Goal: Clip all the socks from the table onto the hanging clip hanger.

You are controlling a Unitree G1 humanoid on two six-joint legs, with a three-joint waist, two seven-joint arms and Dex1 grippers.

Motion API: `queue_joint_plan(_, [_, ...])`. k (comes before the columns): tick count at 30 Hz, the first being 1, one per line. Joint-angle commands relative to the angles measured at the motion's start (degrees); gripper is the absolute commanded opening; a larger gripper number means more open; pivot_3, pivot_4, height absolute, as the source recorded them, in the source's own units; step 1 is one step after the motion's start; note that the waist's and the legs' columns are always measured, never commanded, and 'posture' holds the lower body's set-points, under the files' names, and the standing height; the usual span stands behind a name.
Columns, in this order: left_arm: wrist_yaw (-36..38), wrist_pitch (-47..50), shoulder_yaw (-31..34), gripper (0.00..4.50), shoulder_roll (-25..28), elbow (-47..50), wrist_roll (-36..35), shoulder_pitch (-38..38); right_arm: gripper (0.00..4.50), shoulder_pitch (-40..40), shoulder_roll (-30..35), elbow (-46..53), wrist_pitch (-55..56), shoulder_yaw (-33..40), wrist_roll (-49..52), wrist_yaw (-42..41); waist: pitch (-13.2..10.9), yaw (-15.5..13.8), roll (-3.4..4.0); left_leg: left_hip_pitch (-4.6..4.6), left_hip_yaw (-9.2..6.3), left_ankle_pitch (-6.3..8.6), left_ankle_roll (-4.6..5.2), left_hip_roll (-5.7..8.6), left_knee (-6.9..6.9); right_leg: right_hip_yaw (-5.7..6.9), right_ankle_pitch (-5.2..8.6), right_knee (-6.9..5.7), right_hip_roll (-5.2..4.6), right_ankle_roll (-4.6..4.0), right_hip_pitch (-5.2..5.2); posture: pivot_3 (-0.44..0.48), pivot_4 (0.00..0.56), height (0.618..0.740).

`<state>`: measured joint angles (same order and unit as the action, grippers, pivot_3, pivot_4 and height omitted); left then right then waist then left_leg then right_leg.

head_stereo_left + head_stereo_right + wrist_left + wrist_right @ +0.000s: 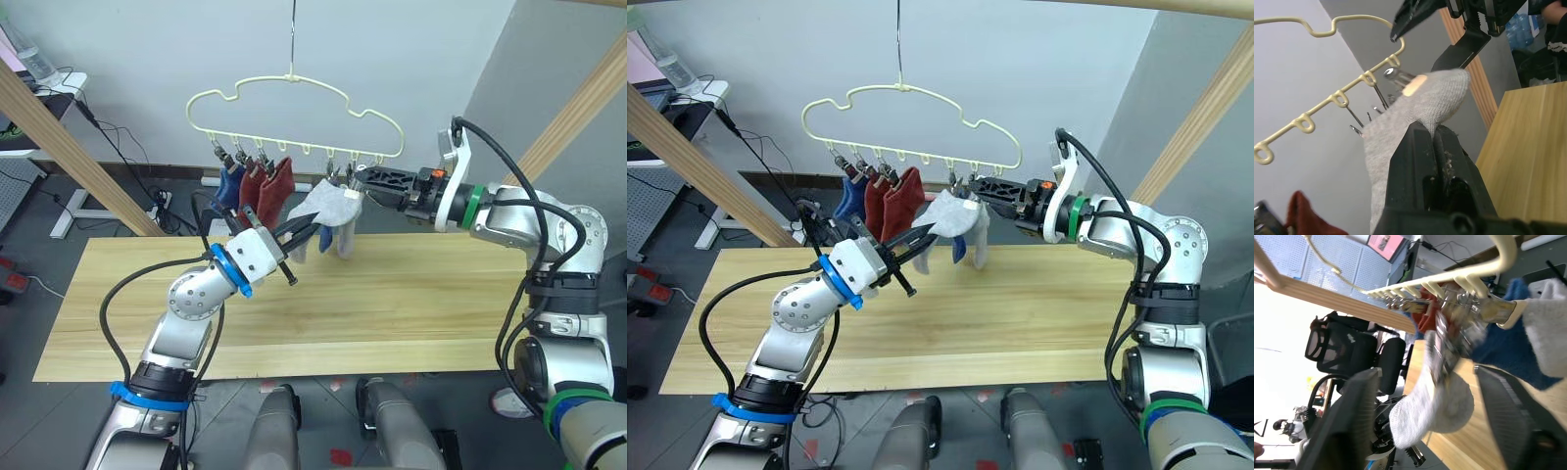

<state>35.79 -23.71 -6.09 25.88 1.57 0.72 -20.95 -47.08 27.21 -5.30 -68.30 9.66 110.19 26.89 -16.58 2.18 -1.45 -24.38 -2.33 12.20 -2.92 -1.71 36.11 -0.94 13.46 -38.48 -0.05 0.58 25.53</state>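
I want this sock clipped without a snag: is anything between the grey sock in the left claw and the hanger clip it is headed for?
Nothing visible blocks it. The left claw holds the grey sock up against a metal clip of the clip hanger. The right claw is at that clip, working it rather than barring it.

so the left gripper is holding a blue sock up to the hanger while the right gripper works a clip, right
Not quite: the sock pinched in the left gripper is light grey, not blue, as the left eye view shows. The blue sock already hangs from the clip hanger. The rest holds: the right gripper is at a clip beside the grey sock.
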Motion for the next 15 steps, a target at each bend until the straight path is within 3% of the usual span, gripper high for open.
queue_joint_plan(1, [1.2,6.1,-0.9,0.0,-1.0,3.6,-3.6,-1.1,4.46,1.9,6.7,6.3,-2.1,-0.2,-5.7,-5.8,0.0,-0.4,0.0,-0.03,-0.04,0.0,0.0,0.0,0.0,0.01,0.0,0.03,0.0,0.0,-0.01,-0.019,0.293,0.74])
queue_joint_plan(7, [4.8,25.0,-1.4,1.47,-2.1,9.7,-13.3,-1.4,4.5,7.8,20.3,19.6,3.5,-6.2,-33.6,-29.0,0.0,-0.2,0.0,-0.26,-0.14,0.0,0.0,-0.01,0.01,0.13,-0.02,0.5,0.01,0.05,-0.01,-0.032,0.294,0.74])
queue_joint_plan(10, [5.2,29.7,-0.5,2.29,-1.9,11.6,-15.7,-1.1,4.5,9.6,22.5,22.4,8.8,-8.7,-43.5,-37.7,0.0,0.0,-0.01,-0.24,-0.1,0.0,0.0,-0.03,0.01,0.12,-0.02,0.51,0.04,0.06,0.0,-0.034,0.294,0.74])
queue_joint_plan(15, [7.2,45.8,8.6,3.79,5.2,15.0,-26.5,5.7,4.5,18.8,24.9,26.3,26.0,-11.2,-62.7,-50.3,0.0,0.3,-0.03,-0.14,-0.11,0.0,-0.01,-0.1,-0.02,0.11,-0.01,0.49,0.13,0.07,-0.01,-0.028,0.289,0.74])
